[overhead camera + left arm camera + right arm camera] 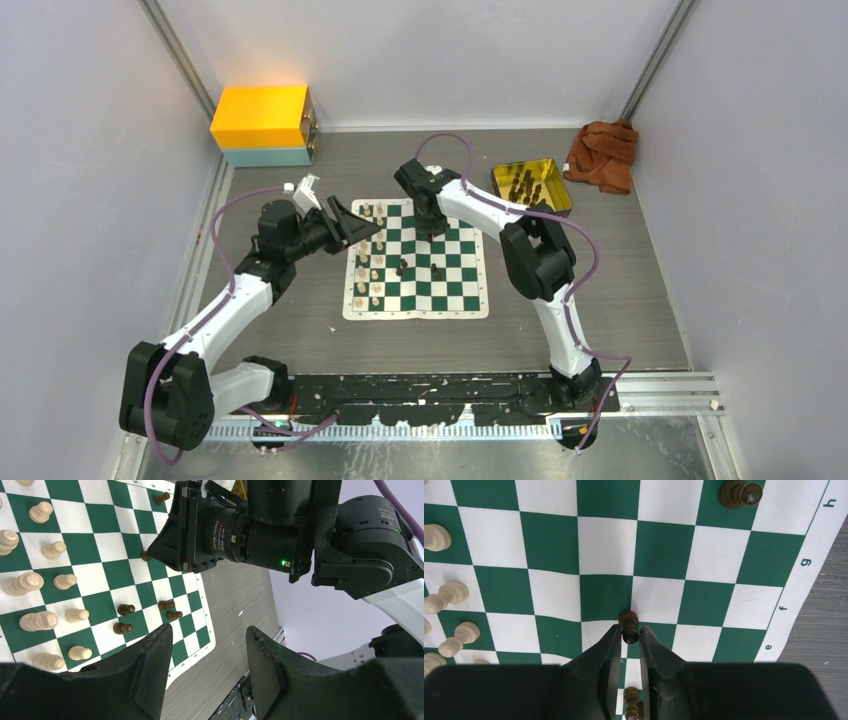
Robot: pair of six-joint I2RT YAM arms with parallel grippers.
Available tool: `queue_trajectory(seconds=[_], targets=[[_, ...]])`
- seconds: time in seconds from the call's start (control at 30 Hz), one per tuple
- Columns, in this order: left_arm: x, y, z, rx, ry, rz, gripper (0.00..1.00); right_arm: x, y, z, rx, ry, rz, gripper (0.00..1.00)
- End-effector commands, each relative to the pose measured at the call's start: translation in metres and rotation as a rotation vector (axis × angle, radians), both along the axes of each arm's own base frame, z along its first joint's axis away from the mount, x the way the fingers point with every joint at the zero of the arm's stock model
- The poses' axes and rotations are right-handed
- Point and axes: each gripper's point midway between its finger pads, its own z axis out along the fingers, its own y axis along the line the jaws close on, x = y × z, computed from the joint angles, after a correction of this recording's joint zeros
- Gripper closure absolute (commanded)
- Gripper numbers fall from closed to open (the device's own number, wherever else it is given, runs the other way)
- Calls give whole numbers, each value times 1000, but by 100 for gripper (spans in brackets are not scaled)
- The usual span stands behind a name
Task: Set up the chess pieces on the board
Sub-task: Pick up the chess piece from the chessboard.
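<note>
Dark brown against the green and white checks, a pawn [629, 626] stands upright between the fingertips of my right gripper [629, 636]; the jaws are drawn almost together and press on its two sides, so the grip is on that pawn and nothing else; whether its foot touches the board [606, 535] I cannot tell from the wrist view. Just behind the tips, back in the slot between the fingers, a second dark piece [633, 698] shows; well ahead of the tips and off to the right, near the lettered border, a far dark piece [740, 492] stands on a green square; cream pieces [447, 597] line up off to the left of this hand.

My left gripper [207, 655] hangs over the board's left margin, jaws wide apart and nothing between them; ahead of it, toward the left of its wrist view, four dark pawns [126, 609] stand in a loose cluster, with the cream ranks further left; straight ahead the right arm's wrist fills the view, above the board.

From overhead, a gold tray [553, 172] lies beyond and to the right of the right hand, off the board, with more dark pieces [522, 185] in it; a brown cloth [603, 155] sits just beside it; a yellow box [262, 118] stands beyond the left hand.
</note>
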Motion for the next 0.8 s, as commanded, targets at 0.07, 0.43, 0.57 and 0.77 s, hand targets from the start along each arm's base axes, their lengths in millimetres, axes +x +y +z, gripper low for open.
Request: queue_trajectory(seconds=[0.07, 0.43, 0.57, 0.77], targets=[[8, -2, 13, -17, -66, -2, 44, 11, 6, 7, 33, -27, 11, 78], [9, -2, 13, -22, -65, -1, 43, 14, -1, 27, 16, -66, 14, 99], [9, -3, 13, -25, -66, -3, 43, 19, -10, 44, -3, -110, -1, 99], [8, -2, 14, -26, -68, -3, 43, 33, -31, 57, -9, -147, -47, 99]])
